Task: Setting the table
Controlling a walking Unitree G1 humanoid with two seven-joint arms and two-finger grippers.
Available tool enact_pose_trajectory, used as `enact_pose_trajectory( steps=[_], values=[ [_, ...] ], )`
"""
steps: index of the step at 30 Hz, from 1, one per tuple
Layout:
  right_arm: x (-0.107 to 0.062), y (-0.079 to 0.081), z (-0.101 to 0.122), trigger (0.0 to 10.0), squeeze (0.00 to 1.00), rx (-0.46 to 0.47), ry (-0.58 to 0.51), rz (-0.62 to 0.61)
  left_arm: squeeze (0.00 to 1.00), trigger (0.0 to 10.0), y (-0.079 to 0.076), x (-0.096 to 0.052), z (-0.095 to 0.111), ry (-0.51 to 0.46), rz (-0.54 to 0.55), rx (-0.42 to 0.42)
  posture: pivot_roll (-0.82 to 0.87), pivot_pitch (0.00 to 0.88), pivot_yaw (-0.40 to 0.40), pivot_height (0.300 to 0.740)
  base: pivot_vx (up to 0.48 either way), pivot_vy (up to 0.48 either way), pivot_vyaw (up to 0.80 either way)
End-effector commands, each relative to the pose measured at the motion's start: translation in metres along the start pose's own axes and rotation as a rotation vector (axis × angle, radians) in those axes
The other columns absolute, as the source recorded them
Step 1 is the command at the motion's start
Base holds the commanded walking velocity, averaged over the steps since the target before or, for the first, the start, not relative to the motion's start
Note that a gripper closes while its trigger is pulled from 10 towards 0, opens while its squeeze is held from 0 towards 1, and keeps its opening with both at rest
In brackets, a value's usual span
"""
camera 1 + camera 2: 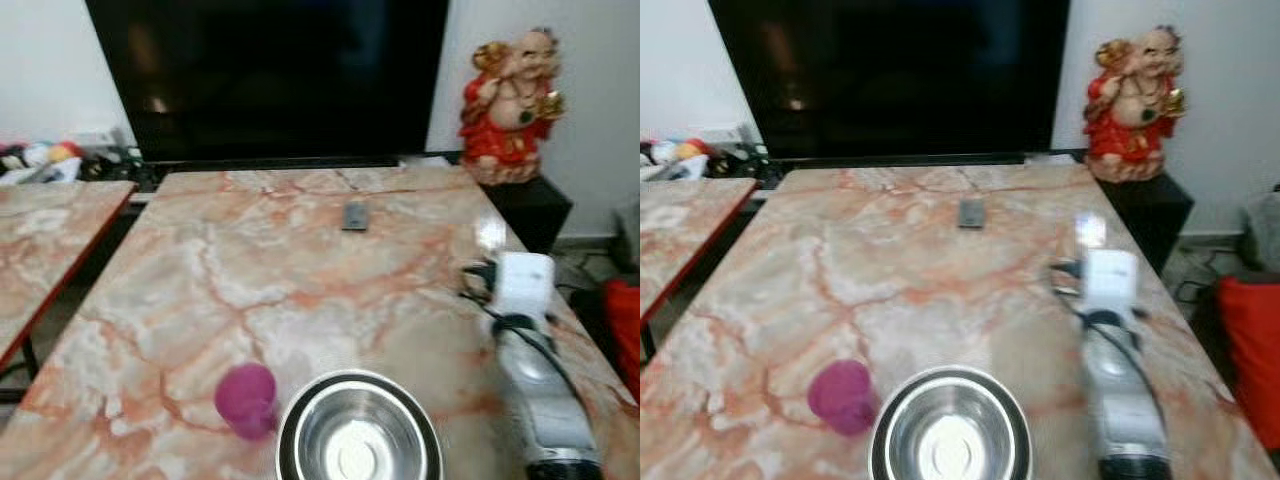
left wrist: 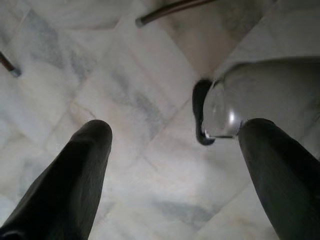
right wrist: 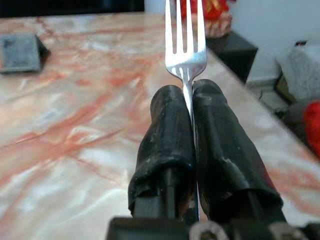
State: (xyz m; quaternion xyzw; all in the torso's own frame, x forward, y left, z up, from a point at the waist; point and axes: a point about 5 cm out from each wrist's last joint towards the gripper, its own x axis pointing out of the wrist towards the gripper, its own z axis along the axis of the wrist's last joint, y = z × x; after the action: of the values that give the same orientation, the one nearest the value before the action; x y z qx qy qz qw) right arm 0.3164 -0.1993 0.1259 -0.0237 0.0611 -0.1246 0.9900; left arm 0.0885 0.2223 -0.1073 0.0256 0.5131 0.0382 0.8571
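Lots of bare marble bench [image 1: 300,270] ahead of the right gripper [image 3: 190,107], which sits near the bench's right edge. Its rubbery black fingers [image 3: 162,135] are pinching a shiny metal fork [image 3: 186,45], tines poking out past the fingertips. Round steel bowl [image 1: 358,430] and pink cup [image 1: 246,398] sit off to the side by the near edge. Left gripper [image 2: 172,165] hangs over tiled floor [image 2: 125,100], fingers spread.

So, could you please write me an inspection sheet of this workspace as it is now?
Surface: pink-veined marble table, glossy.
Job's things: round steel bowl at the near edge; magenta plastic cup beside it on the robot's left; silver metal fork.
Clutter: small grey wedge-shaped stand at the far side.
Grippers: right gripper shut on the fork, over the table's right part; left gripper open, hanging above pale floor tiles.
Cables: black cable along the right arm.
Surroundings: black television; red and gold figurine.
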Motion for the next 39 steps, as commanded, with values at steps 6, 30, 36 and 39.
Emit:
enact_pose_trajectory(
  steps=[6, 30, 36, 39],
  values=[
    [-0.003, 0.014, 0.002, 10.0, 0.00, 0.009, 0.002, 0.040, 0.00, 10.0, -0.001, 0.000, -0.002, 0.005, -0.006, -0.003, -0.01, 0.000, 0.021, 0.740, 0.000, 0.000, 0.00],
    [-0.080, -0.003, -0.008, 10.0, 0.00, 0.032, 0.328, 0.100, 0.00, 10.0, -0.003, 0.000, 0.000, 0.008, -0.026, 0.019, -0.08, 0.021, -0.008, 0.740, 0.000, 0.000, 0.00],
    [-0.103, 0.002, -0.021, 10.0, 0.00, 0.069, 0.456, 0.144, 0.00, 10.0, -0.004, 0.001, 0.001, 0.008, -0.029, 0.022, -0.09, 0.027, -0.023, 0.740, 0.000, 0.000, 0.00],
    [-0.110, 0.003, -0.024, 10.0, 0.00, 0.089, 0.508, 0.164, 0.00, 10.0, -0.005, 0.001, 0.001, 0.007, -0.029, 0.020, -0.09, 0.028, -0.030, 0.740, 0.000, 0.000, 0.00]
  ],
)
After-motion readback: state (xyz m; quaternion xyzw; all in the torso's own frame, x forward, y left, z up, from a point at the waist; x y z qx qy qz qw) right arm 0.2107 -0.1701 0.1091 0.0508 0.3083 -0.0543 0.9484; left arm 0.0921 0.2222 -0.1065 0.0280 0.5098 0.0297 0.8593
